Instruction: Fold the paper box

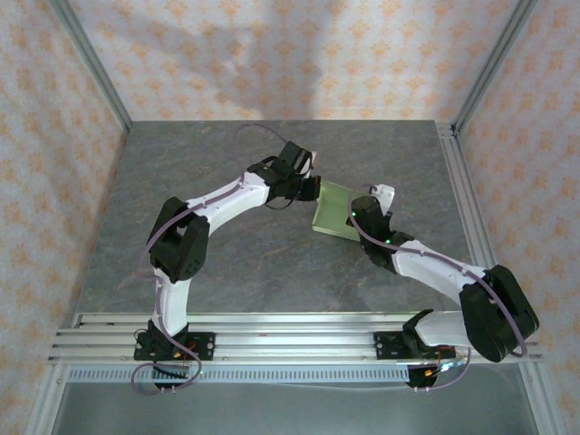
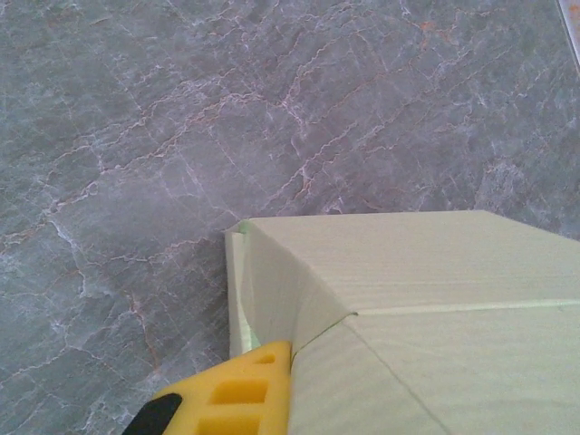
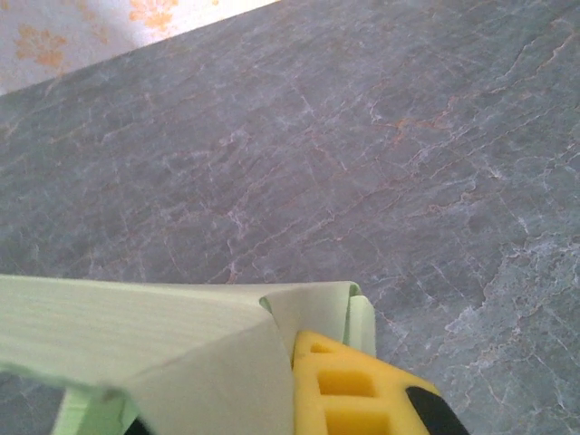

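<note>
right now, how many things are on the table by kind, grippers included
box: 1
grippers: 2, the left gripper and the right gripper, one at each side of the box
total: 3

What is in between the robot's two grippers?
The top view shows the pale yellow-green paper box between the left gripper and the right gripper, one at each end of it.
</note>
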Tool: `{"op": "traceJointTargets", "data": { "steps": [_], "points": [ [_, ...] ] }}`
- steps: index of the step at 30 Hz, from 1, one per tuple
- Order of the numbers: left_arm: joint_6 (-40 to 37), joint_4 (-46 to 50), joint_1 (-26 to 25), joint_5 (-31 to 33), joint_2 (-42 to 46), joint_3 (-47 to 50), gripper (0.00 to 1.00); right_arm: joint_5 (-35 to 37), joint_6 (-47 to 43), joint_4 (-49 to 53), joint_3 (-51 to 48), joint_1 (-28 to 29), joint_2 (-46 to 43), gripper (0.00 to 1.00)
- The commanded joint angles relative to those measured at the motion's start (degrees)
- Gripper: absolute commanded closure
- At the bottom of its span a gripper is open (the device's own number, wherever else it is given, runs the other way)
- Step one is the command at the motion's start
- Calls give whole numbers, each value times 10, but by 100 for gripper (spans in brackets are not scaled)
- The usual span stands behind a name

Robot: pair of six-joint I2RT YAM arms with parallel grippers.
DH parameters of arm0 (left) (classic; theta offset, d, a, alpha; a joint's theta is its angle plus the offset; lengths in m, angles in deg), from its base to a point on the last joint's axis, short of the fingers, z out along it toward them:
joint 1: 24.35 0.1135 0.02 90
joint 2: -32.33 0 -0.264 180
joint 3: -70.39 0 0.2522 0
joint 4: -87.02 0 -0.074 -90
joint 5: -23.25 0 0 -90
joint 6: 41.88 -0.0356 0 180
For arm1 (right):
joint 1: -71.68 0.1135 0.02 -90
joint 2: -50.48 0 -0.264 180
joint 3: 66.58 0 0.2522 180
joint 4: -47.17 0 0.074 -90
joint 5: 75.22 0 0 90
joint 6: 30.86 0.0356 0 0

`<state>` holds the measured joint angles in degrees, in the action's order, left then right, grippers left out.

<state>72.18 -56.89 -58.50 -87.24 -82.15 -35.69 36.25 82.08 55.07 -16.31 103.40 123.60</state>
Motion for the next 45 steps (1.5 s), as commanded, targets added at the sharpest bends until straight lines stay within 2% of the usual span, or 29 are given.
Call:
{"op": "traceJointTargets", "data": {
  "steps": [1,18,45],
  "points": [
    [12,23,7,35,7,0,100,43,43,0,35,1,-7,100],
    [35,14,6,35,3,8,100,13,24,-103,-67,0,-7,100],
    [53,-34,5,46,22,78,100,-30,-17,-166,-108,0,3,100]
  ]
}}
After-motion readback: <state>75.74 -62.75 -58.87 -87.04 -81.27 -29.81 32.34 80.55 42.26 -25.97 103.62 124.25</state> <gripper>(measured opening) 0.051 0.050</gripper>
